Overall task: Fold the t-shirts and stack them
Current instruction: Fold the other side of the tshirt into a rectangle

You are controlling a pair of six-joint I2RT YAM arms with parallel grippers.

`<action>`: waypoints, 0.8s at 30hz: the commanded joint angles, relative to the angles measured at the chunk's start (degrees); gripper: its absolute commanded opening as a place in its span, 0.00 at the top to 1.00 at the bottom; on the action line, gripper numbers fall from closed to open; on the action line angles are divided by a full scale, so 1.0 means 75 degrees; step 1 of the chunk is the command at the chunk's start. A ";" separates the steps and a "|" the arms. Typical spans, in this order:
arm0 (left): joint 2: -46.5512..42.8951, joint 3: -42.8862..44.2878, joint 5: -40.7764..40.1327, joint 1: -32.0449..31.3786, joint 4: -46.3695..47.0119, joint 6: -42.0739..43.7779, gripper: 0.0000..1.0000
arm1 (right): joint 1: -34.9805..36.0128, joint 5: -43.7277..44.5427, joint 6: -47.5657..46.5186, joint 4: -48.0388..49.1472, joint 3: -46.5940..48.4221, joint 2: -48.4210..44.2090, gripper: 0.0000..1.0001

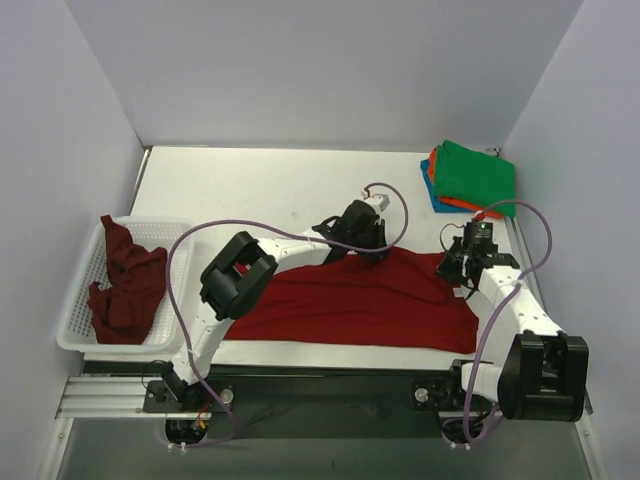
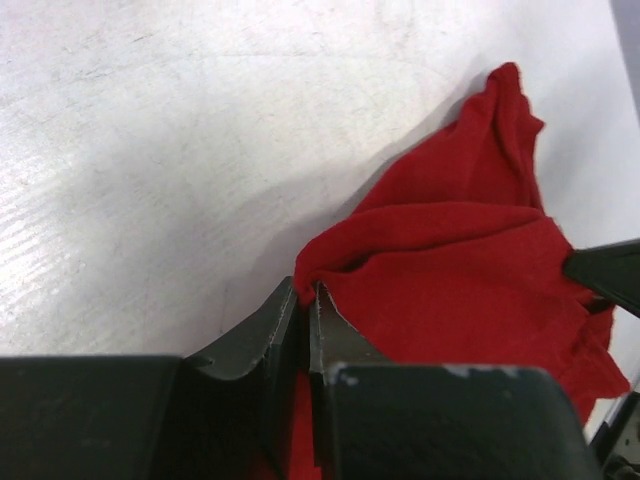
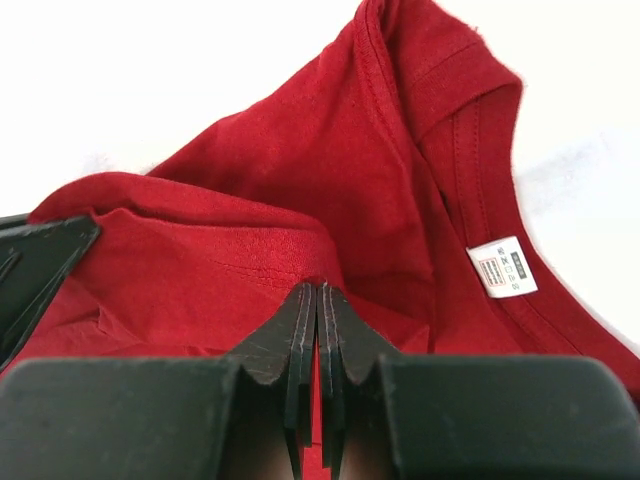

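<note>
**Red shirt pinched along its far edge by both grippers**

Red shirt (image 1: 370, 305) lies spread on the near part of the table (image 1: 250, 190), between the two arms. Its long axis runs left to right. The collar (image 3: 470, 130) and label (image 3: 503, 267) show in the right wrist view, so the neck most likely points to the robot's right and the hem to its left.

Left gripper (image 1: 370, 252) is clenched on a small fold of the shirt's far edge, with red cloth caught between nearly closed jaws. Right gripper (image 1: 460, 272) has its jaws pressed together, and a ridge of cloth near the collar runs up into them, so it appears to nip the shirt too.

Both grips sit on the same far edge, apart from each other. That would suit lifting the edge as one line and bringing it toward the near side for a lengthwise fold.

The maroon shirt (image 1: 125, 290) lies crumpled in the basket (image 1: 75, 320) at the left. The stack (image 1: 470, 175) of folded shirts waits at the far right, green on top.
</note>
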 commanded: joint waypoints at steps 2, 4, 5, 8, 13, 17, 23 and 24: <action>-0.0839 -0.0322 0.0189 -0.0107 0.0758 -0.0025 0.89 | 0.0067 0.0265 0.0007 -0.0362 -0.0152 -0.0484 1.00; -0.0991 -0.0614 0.0259 -0.0154 0.0898 -0.0083 0.89 | 0.0055 0.0253 0.0019 -0.0420 -0.0246 -0.0602 1.00; -0.1038 -0.0720 0.0282 -0.0177 0.0969 -0.0142 0.89 | 0.0055 0.0242 0.0054 -0.0467 -0.0293 -0.0707 1.00; -0.1191 -0.1072 0.0271 -0.0224 0.1227 -0.0212 0.84 | 0.0055 0.0277 0.0101 -0.0479 -0.0457 -0.0871 0.99; -0.1109 -0.0933 0.0166 -0.0212 0.1157 -0.0142 0.66 | 0.0055 0.0265 0.0101 -0.0467 -0.0539 -0.0837 0.99; -0.1039 -0.0722 0.0119 -0.0212 0.1016 -0.0013 0.60 | 0.0055 0.0382 0.0019 -0.0363 -0.0586 -0.0709 0.98; -0.0711 -0.0253 0.0001 -0.0130 0.0735 0.0127 0.56 | 0.0043 0.0394 0.0030 -0.0069 -0.0539 -0.0333 0.98; -0.0676 -0.0206 0.0001 -0.0107 0.0746 0.0139 0.55 | 0.0032 0.0371 0.0042 -0.0011 -0.0516 -0.0275 0.99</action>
